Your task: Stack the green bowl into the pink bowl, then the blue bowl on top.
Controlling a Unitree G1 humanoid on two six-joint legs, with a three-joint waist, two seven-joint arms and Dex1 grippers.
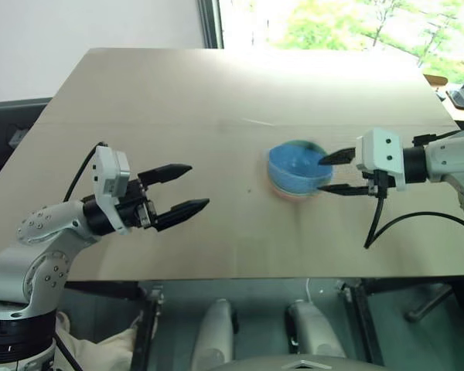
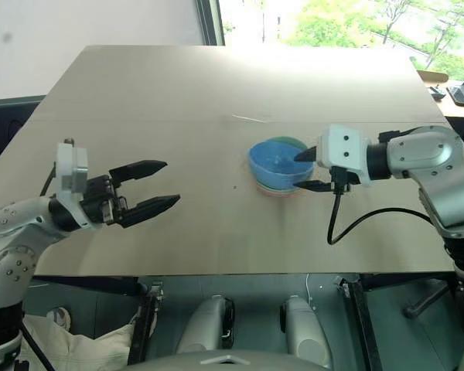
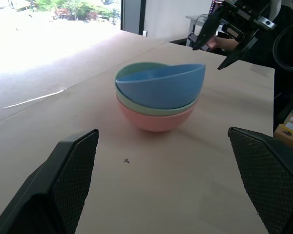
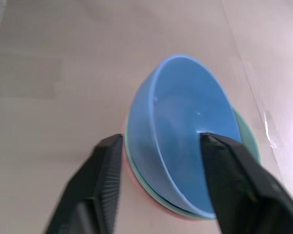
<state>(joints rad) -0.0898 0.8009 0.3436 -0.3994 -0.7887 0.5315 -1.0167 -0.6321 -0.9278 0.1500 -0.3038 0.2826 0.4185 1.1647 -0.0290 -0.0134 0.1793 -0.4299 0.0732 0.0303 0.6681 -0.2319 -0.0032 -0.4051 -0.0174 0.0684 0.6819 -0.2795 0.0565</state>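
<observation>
Head views, stack: the blue bowl [image 2: 277, 164] sits on top of the green bowl [image 2: 292, 144], which sits in the pink bowl [image 2: 278, 189], right of centre on the table [image 2: 216, 85]. All three are nested, so the order the task asks for looks met.
Head views, right gripper: the right gripper [image 2: 311, 170] is just beside the stack, jaws parted around the blue rim, one finger above the bowl's inside and one low outside its wall. That reads as a release, not a grip.
Head views, left gripper: the left gripper [image 2: 161, 185] hovers well apart from the bowls, jaws wide open and empty, likely parked out of the way.
Left wrist view, tilt: here the blue bowl [image 3: 161, 85] sits crooked, one side riding high and the green rim [image 3: 136, 68] showing behind it. It hasn't settled flat, probably because it went in at an angle.
Left wrist view, far side: the right gripper [image 3: 219, 41] is open beyond the stack.
Right wrist view, fingers: one of the fingers [image 4: 239, 180] is over the blue bowl's [image 4: 185, 117] inside, the other outside the wall, a clear gap between them. I can't tell whether either is touching it.
Risk: pulling back carelessly could catch the tilted rim.
</observation>
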